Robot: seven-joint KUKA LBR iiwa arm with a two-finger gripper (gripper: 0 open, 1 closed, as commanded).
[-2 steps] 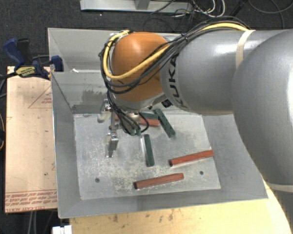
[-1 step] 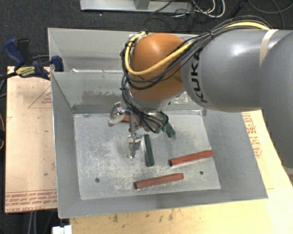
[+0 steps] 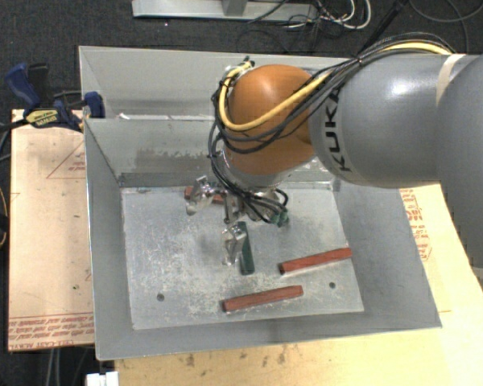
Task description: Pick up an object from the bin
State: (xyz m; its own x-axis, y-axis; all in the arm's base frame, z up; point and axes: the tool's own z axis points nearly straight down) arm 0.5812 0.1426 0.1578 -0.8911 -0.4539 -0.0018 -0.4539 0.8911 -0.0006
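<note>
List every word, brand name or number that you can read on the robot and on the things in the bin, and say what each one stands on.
"KUKA": black letters on the side of the grey arm, near the orange cover.
Upper reddish-brown stick: no lettering to be seen.
Lower reddish-brown stick: no lettering to be seen.
Grey bin: no lettering to be seen.

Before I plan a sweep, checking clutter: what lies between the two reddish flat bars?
Nothing: the camera view shows bare grey metal bin floor between the upper reddish flat bar and the lower reddish flat bar.

Robot lab, floor cables (image 3: 328, 8), metal bin (image 3: 105, 240)
</note>
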